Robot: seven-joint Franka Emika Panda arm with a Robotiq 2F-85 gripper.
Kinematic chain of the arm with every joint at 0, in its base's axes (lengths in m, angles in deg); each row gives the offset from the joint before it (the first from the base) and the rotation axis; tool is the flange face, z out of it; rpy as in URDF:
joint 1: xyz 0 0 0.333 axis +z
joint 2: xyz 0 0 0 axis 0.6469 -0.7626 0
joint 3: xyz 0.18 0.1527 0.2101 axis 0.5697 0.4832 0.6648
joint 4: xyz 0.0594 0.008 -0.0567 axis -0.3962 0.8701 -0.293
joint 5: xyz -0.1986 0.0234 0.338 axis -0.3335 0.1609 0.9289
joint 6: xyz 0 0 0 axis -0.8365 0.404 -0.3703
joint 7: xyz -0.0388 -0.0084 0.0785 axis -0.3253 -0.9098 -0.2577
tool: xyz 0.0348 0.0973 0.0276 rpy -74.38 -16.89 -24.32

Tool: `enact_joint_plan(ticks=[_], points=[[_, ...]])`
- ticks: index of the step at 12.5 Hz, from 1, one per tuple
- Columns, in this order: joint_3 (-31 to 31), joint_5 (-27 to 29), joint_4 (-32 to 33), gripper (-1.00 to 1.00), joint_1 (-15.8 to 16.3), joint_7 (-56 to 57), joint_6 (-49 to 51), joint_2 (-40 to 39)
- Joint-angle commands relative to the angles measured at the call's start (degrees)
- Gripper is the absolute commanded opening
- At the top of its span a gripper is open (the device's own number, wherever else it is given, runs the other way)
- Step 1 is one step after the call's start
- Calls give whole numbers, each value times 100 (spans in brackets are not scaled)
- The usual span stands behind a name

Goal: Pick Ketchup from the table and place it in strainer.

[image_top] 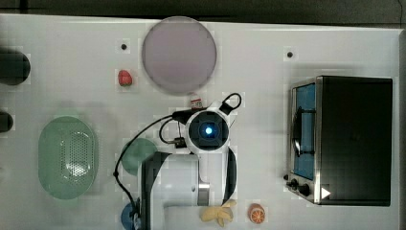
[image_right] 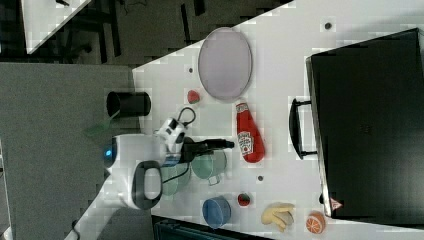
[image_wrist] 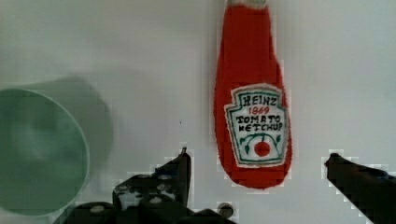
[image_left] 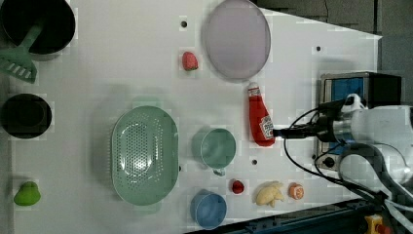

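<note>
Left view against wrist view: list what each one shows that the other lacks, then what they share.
The left view alone takes in the strainer, the grey-lilac plate, a strawberry, a blue cup, a banana and the oven.

The wrist view alone makes the bottle's label readable and shows the open gripper with one finger on either side of the bottle's base, neither touching it.

Both show the ketchup lying flat on the white table, with the pale-green cup beside it.
</note>
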Motion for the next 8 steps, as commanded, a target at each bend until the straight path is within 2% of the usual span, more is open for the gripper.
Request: enact_joint_plan(ticks=[1,4,8], points=[[-41,-8,36,100,-57,318,-613,-382],[-48,-163,30,100,-57,316,-1377,-937],[-43,-195,27,100,-54,309,-1883,-1468]])
